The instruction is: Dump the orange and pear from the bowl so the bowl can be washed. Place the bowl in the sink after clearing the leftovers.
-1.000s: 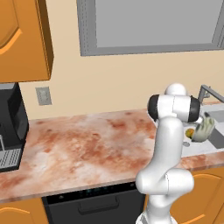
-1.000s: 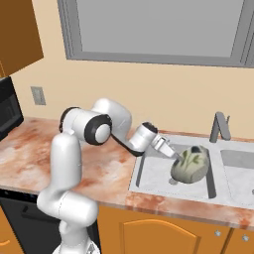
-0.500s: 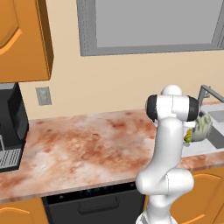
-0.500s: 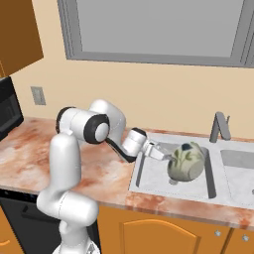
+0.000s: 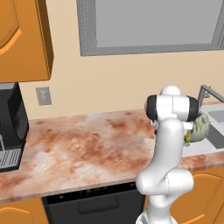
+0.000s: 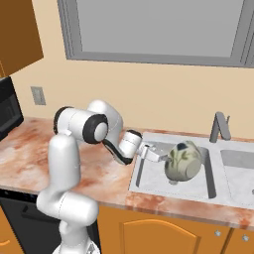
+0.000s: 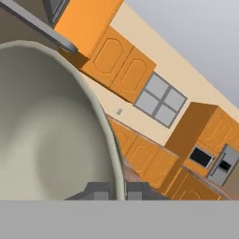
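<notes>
the gripper [image 6: 159, 157] is clamped on the rim of the bowl [image 6: 182, 161], holding it tipped on edge over the left basin of the sink [image 6: 149, 184], its patterned underside turned toward the room and its mouth facing left toward the gripper. from the hand's own camera the two fingertips [image 7: 96, 191] pinch the thin grey-green rim [image 7: 105, 126] from either side, the smooth off-white inside spreading away to 9 o'clock. from the other side the bowl [image 5: 200, 127] peeks out past the arm at 3 o'clock, with a scrap of yellow-green, likely the pear [image 5: 187, 138], just beneath it; the orange cannot be made out. the bowl looks stiff, glazed and slick, probably brittle if knocked against the basin wall, and light enough for a one-sided rim pinch to carry it. that rim is the only real handhold; held this steeply it could pivot or slip, so a gentle lowering into the basin seems wise. the marbled tabletop [image 6: 30, 154] lies off to 9 o'clock.
</notes>
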{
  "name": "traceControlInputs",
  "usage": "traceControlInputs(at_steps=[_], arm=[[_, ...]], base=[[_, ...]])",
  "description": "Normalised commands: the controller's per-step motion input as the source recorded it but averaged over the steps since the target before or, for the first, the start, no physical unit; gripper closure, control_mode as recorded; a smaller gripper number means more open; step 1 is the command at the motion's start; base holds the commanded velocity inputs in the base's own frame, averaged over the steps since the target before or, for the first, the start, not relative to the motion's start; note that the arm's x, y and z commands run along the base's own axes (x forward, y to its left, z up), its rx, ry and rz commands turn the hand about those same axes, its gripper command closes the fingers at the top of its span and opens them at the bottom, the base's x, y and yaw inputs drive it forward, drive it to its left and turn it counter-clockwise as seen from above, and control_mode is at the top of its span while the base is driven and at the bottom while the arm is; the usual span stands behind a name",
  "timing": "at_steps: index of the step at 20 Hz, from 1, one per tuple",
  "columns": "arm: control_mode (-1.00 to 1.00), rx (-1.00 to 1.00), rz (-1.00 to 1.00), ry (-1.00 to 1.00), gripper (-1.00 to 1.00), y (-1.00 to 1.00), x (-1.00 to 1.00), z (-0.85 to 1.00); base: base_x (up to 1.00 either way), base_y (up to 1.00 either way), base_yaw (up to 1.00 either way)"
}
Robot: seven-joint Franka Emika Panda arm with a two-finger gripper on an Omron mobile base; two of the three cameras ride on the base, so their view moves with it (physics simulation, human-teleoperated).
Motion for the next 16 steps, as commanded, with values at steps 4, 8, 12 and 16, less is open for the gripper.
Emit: traceControlInputs(at_steps=[4,8,12,16], arm=[[-1.00,0.00,-0.01,-0.08,1.00,0.00,0.00,0.44],[-1.00,0.00,-0.07,-0.02,1.00,0.00,0.00,0.65],[-1.00,0.00,-0.10,0.00,1.00,0.00,-0.07,0.72],[-1.00,0.05,-0.06,-0.09,1.00,0.00,-0.31,0.72]], base=[[0.00,0.00,0.00],[0.00,0.00,0.00],[0.00,0.00,0.00],[0.00,0.00,0.00]])
